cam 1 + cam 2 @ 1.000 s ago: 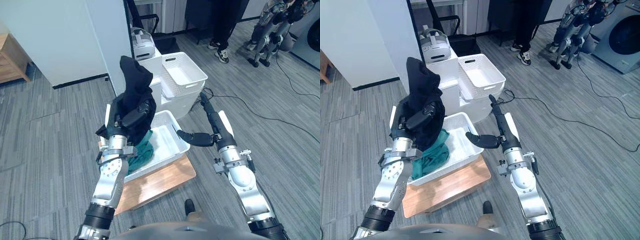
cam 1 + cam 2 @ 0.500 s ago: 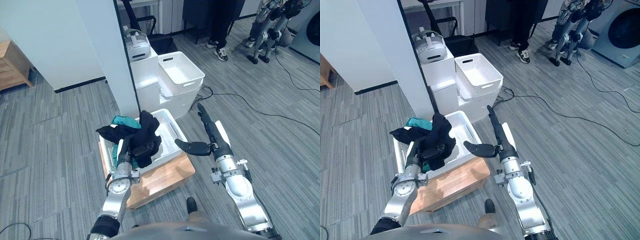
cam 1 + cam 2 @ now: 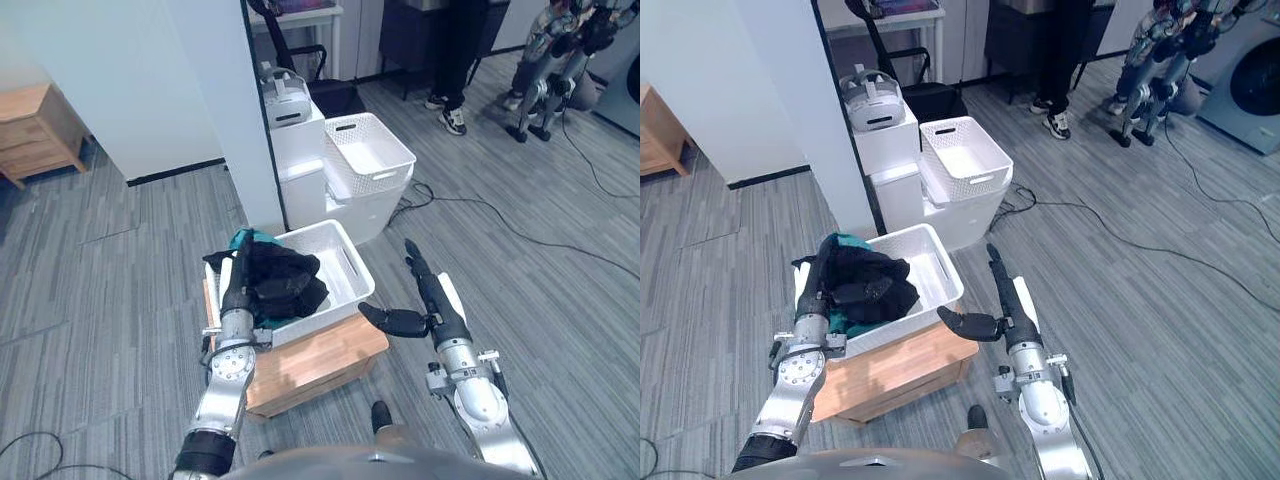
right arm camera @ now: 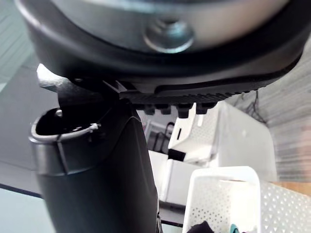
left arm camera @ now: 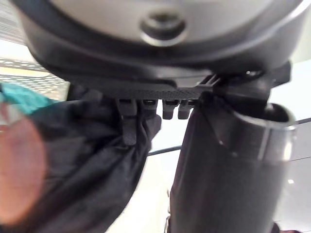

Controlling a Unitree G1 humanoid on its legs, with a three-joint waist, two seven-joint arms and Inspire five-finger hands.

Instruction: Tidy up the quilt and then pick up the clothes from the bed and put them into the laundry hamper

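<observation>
A white laundry hamper [image 3: 345, 262] stands on a low wooden stand [image 3: 320, 355]. Inside it a black garment [image 3: 285, 285] lies in a heap over a teal one [image 3: 246, 238]. My left hand [image 3: 240, 278] is at the hamper's left side with straight fingers, resting against the black garment and open. In the left wrist view the black cloth [image 5: 82, 165] lies just past the straight fingers [image 5: 127, 124]. My right hand [image 3: 425, 298] hovers open to the right of the hamper, apart from it, its thumb pointing toward the stand.
Behind the hamper, a second white basket [image 3: 368, 152] sits on white boxes, with a white headset [image 3: 286, 97] on the taller box. A white wall panel [image 3: 150, 90] rises at the back left beside a wooden cabinet [image 3: 35, 130]. A person's legs [image 3: 452, 70] are at the back.
The left hand has come down from above the hamper with the black garment, which now lies in the hamper, and its fingers have straightened. The camera view has shifted. The right hand stays open.
</observation>
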